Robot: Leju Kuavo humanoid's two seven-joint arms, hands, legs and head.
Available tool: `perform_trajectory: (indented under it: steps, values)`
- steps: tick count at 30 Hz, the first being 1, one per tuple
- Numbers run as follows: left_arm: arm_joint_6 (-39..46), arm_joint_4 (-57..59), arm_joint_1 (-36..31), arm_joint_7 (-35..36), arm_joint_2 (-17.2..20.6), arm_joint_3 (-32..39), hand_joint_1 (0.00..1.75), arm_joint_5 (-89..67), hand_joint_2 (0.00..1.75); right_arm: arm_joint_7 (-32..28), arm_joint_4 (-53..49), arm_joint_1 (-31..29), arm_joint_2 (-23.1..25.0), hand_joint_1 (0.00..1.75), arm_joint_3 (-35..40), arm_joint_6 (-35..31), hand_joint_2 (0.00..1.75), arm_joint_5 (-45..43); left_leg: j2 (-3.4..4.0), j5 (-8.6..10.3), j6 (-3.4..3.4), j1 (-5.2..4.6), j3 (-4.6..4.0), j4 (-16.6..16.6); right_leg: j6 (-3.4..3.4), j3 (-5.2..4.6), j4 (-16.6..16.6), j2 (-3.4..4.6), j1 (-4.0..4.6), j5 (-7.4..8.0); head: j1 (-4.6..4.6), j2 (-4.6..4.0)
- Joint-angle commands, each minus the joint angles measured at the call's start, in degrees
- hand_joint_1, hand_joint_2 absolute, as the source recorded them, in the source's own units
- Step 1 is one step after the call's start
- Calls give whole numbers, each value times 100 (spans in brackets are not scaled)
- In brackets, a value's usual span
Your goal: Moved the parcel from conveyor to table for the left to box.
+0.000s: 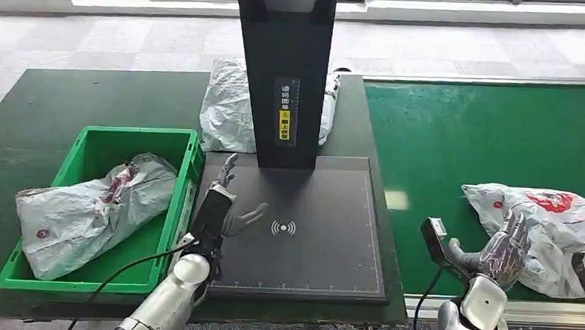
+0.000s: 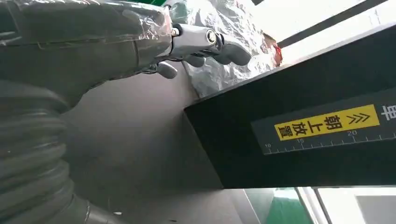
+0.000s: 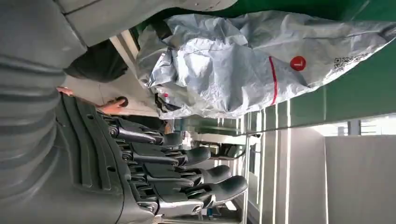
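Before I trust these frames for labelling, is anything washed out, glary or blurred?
Head view: evenly lit and sharp, with a pale glare patch on the green conveyor belt. Left wrist view: the window strip is blown out white, and the close left hand looks soft. Right wrist view: the parcel is crisp, but the bright background is overexposed.
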Motion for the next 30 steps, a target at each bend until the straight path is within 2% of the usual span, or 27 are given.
perform_trajectory:
  steps: [1,3,10,17,22,30]
  values:
    - [-83,545,-433,49,22,-82,0,-5,175,293,780,-431,-54,0,-764,646,175,134,-10,-1,1,4,13,-4,-3,15,-8,14,2,1,-2,0]
    - [-128,644,-527,52,17,-49,0,19,175,459,924,-475,-164,0,-920,991,175,335,-18,3,2,0,4,-2,-1,7,-4,-3,-2,0,0,-2]
    - [-152,713,-572,15,32,24,0,63,175,500,1114,-613,-191,0,-986,1047,175,428,-7,0,3,5,13,-4,-3,15,-8,16,-3,2,0,0]
    - [-201,723,-634,-9,66,182,0,101,175,628,1426,-769,-248,0,-967,1414,175,428,-4,-1,4,7,14,-2,-3,15,-8,21,1,3,0,0]
    - [-196,752,-607,-58,69,249,0,85,175,699,1659,-1007,-295,0,-787,1497,175,428,8,-2,5,4,12,-2,-2,9,-5,31,-2,5,0,0]
    - [-193,750,-608,-59,62,249,0,84,175,702,1672,-1002,-299,0,-782,1488,175,428,-1,0,5,4,8,-2,-2,9,-4,16,-3,2,0,-2]
